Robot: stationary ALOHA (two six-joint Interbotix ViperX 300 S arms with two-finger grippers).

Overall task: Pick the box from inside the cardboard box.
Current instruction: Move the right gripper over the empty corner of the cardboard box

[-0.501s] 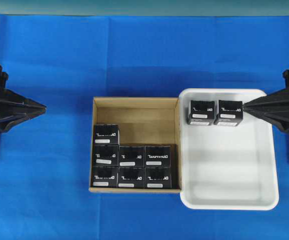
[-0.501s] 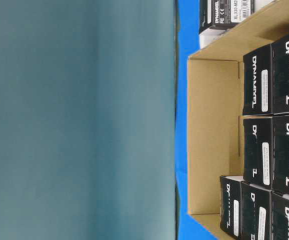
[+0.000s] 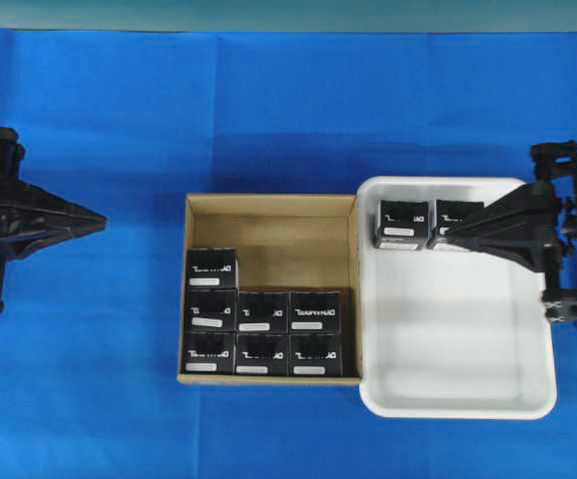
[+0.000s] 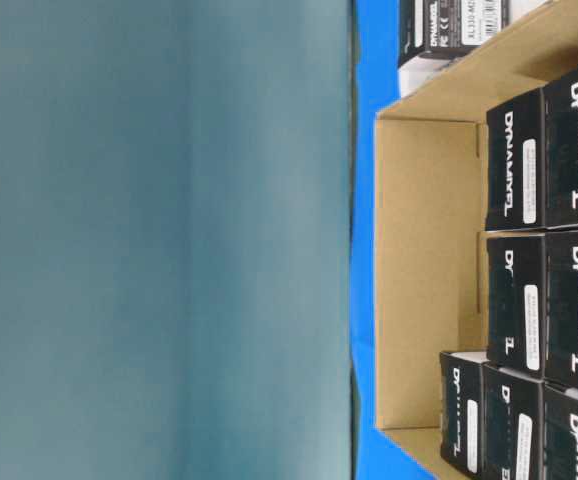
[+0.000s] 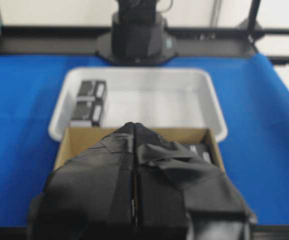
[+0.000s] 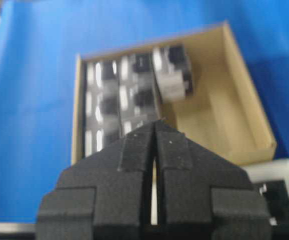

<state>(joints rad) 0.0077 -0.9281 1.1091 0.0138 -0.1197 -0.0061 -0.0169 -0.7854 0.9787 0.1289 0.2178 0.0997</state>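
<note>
I'm looking at the right gripper first: its jaws are pinched together with nothing between them, and its tip is hanging over the upper left of the white plastic tray, right above the two black boxes parked there. The left gripper is sitting closed and empty too, out over the blue cloth at the left edge, well apart from everything.

Progress-wise, I'm reading it as two boxes already sitting in the tray and seven still waiting in the cardboard box, which lies mid-frame, touching the tray's left wall. So most of the job is still ahead, I'd say.

The seven are packed into the lower part of the carton: three along the bottom row, three above them, one box alone at the left of the next row. The upper strip is bare cardboard. They're basically cubes, so no real long axis; the white labels are facing up with their long sides running left-right.
</note>
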